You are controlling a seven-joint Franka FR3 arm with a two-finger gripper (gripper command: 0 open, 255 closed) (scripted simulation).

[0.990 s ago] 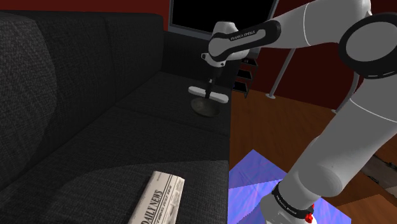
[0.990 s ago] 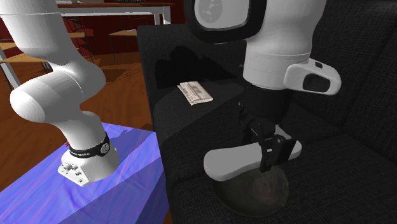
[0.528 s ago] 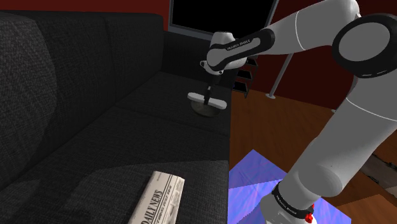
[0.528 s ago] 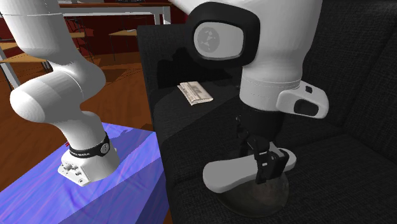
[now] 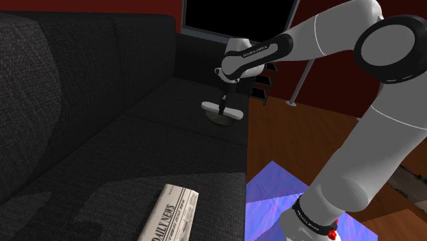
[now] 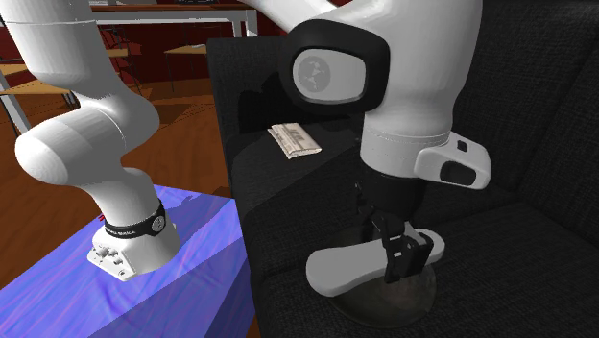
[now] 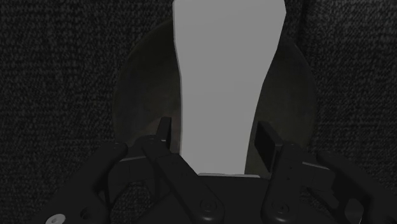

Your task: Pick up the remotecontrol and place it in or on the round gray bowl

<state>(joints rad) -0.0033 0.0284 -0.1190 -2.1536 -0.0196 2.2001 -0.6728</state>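
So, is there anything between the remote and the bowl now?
No, nothing visible. The remote is directly above the bowl on the sofa, at the gripper, with no other thing between them.

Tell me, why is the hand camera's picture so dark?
Wrist view: dim, since the black sofa and dark bowl surround the pale grey remote control. Shoulder view: the sofa is dark too, and the newspaper stands out. Second exterior view: the white arm looks brightest.
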